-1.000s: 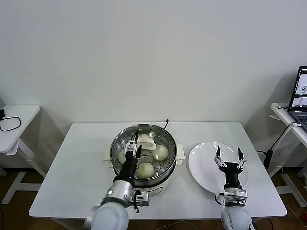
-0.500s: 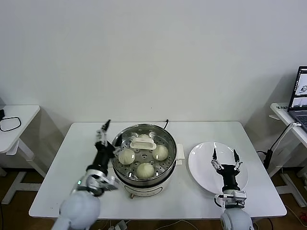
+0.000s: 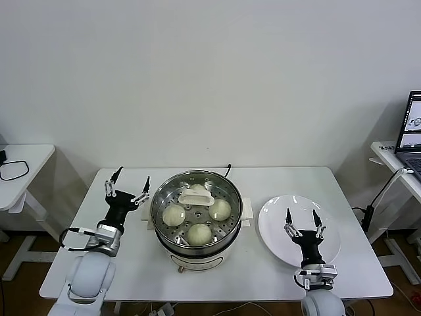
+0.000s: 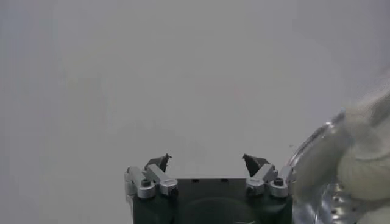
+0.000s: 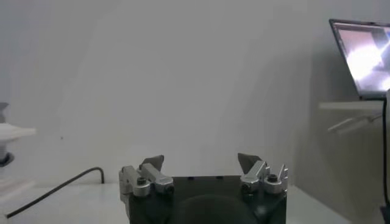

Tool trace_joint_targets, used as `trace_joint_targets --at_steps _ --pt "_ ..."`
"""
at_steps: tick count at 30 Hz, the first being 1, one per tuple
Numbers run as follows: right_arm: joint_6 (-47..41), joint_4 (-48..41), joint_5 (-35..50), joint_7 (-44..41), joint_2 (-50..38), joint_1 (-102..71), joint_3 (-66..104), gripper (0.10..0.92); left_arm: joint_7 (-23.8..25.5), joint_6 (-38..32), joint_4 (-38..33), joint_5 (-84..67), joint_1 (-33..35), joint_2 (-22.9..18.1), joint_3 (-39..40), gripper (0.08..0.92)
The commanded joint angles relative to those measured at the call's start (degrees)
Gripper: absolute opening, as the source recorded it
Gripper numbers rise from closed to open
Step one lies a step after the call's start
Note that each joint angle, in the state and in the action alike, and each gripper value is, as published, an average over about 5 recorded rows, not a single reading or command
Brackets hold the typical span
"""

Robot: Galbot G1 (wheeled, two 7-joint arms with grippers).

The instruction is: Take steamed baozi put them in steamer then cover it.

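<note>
The steamer (image 3: 231,238) stands mid-table, a shiny steel pot on a cream base. On it lies the clear glass cover, its cream handle (image 3: 197,197) near the middle. Through the glass show three baozi (image 3: 173,214) (image 3: 220,209) (image 3: 199,233); a further one (image 3: 197,189) peeks out behind the handle. My left gripper (image 3: 128,187) (image 4: 207,159) stands open and empty to the left of the pot, fingers pointing level toward the wall; the pot's rim (image 4: 317,143) shows blurred beside it in the left wrist view. My right gripper (image 3: 302,220) (image 5: 201,161) is open and empty above the white plate.
A bare white plate (image 3: 283,210) lies right of the steamer. A black cable (image 3: 229,170) runs off the table's back edge. A side table with a laptop (image 3: 413,125) (image 5: 365,55) stands at far right, another small table (image 3: 20,168) at far left.
My left gripper has swung from over the steamer, by the cover's handle, out to the pot's left side. My right gripper has drawn slightly back toward me over the plate.
</note>
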Motion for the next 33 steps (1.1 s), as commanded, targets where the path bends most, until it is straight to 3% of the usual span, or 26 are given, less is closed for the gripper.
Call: trace_joint_targets --at_steps 1,33 --pt "-0.1 0.4 0.9 -0.9 -0.1 -1.2 -0.2 0.823 0.2 -5.8 5.5 -14.1 0.6 -1.2 -3.7 0.823" --pt "-2.2 1.9 -2.5 1.3 0.4 -2.3 0.3 0.823 0.6 -8.9 7.7 -10.6 2.2 -0.9 -5.6 0.823"
